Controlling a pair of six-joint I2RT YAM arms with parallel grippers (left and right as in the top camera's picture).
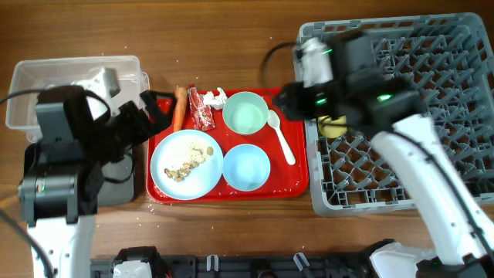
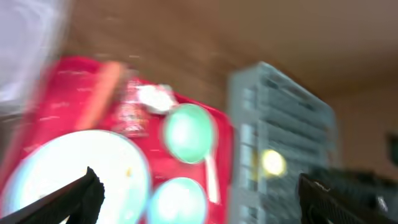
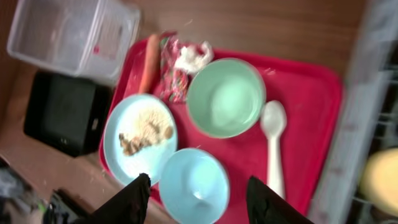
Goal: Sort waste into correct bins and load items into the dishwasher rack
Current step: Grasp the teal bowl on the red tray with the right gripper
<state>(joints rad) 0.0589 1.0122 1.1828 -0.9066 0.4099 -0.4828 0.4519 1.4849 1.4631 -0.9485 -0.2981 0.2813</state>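
Both hands are up off the worktop (image 1: 231, 31), and both are empty. Left hand (image 2: 198, 183): fingers spread wide, one at each lower corner of its wrist view, which is badly blurred. From overhead it sits at the left edge of the red tray (image 1: 297, 184), near the carrot (image 1: 179, 108). Right hand (image 3: 200, 186): fingers also apart, with the light blue bowl (image 1: 246, 167) showing between them in its wrist view. Overhead it sits by the tray's upper right edge, next to the dishwasher rack (image 1: 363, 177).

All the waste is on the red tray. The carrot lies along the upper left edge, with the red-and-white wrapper (image 1: 202, 110) just beside it. The tissue wad (image 1: 218, 97) is between the wrapper and the mint green bowl (image 1: 246, 113). The crumbs (image 1: 189, 161) are on the pale blue plate (image 1: 204, 177), lower left of the tray.

The light blue bowl is just beside the plate, below the mint bowl. The white spoon (image 1: 282, 139) lies right of both bowls, with its handle angled toward the lower right.

The clear tub (image 1: 31, 77) stands left of the tray. The black tray (image 3: 65, 112) is beside it and mostly hidden under my left arm from overhead. The yellow cup (image 1: 333, 127) is in the rack near its left edge, partly hidden by my right arm.
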